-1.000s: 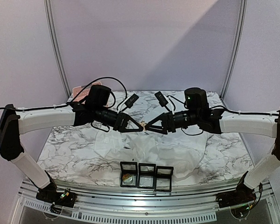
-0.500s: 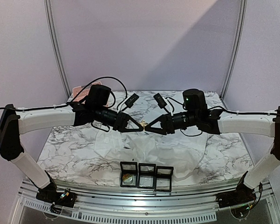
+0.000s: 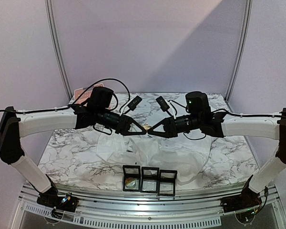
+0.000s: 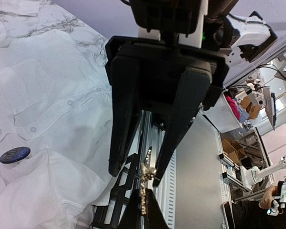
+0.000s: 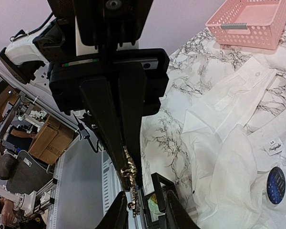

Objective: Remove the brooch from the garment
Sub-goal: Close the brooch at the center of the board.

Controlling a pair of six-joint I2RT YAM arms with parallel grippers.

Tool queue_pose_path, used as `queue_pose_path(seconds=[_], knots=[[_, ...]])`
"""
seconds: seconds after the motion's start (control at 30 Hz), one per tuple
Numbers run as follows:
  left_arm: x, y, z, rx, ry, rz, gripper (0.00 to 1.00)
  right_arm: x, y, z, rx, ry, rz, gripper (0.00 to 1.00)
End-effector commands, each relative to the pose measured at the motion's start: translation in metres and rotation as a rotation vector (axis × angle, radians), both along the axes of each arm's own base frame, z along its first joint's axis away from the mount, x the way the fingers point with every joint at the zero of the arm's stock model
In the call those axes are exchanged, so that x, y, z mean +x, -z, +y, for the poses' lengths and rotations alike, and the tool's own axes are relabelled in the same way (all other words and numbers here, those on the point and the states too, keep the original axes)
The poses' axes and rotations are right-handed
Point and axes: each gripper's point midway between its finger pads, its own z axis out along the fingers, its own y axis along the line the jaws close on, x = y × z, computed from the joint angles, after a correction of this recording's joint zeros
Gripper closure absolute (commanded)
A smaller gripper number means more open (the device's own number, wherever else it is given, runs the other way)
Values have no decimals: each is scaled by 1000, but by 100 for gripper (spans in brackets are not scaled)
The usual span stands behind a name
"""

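Observation:
The gold brooch (image 3: 147, 129) hangs in the air between both grippers, above the white garment (image 3: 157, 155) that lies spread on the table. My left gripper (image 4: 143, 210) is shut on the brooch (image 4: 146, 175), pinching its lower beaded end. My right gripper (image 5: 145, 210) faces it tip to tip, fingers still apart, straddling the brooch (image 5: 129, 172). In the left wrist view one right fingertip (image 4: 157, 179) is at the brooch's side and the other stands off. The brooch is clear of the garment (image 4: 47, 95).
Three black frame boxes (image 3: 149, 180) stand in a row at the table's near edge. A pink basket (image 5: 250, 21) sits at the far left corner. A dark blue round tag (image 5: 275, 185) lies on the shirt. The marble table (image 3: 71, 152) shows around the cloth.
My right gripper has stayed in place and its fingers have narrowed round the brooch. The left arm has stayed still, holding the brooch.

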Motion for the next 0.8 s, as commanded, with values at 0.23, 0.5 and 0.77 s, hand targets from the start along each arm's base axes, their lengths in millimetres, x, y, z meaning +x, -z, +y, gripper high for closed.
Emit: queue_pose_path(seconds=[0.23, 0.5, 0.77], knots=[[-12, -6, -3, -7, 39, -39, 100, 8, -1, 6, -6, 24, 17, 79], [-14, -7, -4, -6, 45, -43, 100, 10, 1, 8, -16, 27, 34, 82], [-16, -8, -4, -7, 49, -48, 100, 11, 6, 10, -27, 28, 42, 84]])
